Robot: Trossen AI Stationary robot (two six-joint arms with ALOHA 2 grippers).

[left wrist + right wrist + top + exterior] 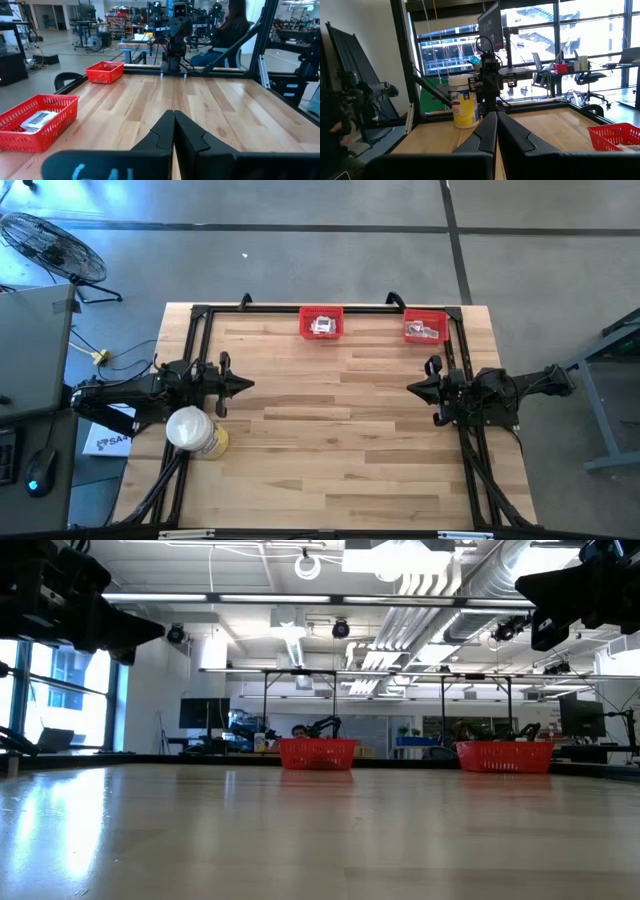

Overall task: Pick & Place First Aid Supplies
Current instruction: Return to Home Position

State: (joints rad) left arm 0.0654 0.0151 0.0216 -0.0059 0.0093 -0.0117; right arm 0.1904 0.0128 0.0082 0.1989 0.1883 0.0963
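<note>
You find the first aid supplies (322, 326) inside the two bins at the far edge of the table (330, 430). White packets lie in the left red bin (321, 309) and in the right red bin (425, 313). No packet shows on the wood between the arms, so sorting looks complete.

The left gripper (245, 384) sits at the table's left side, fingers pressed together on nothing. The right gripper (412, 388) mirrors it on the right side, likewise closed and empty. Both point inward, well apart from the bins. This reads as a parked pose, probably chosen to keep the work area free. A white canister (195, 432) stands just beside the left arm.
</note>
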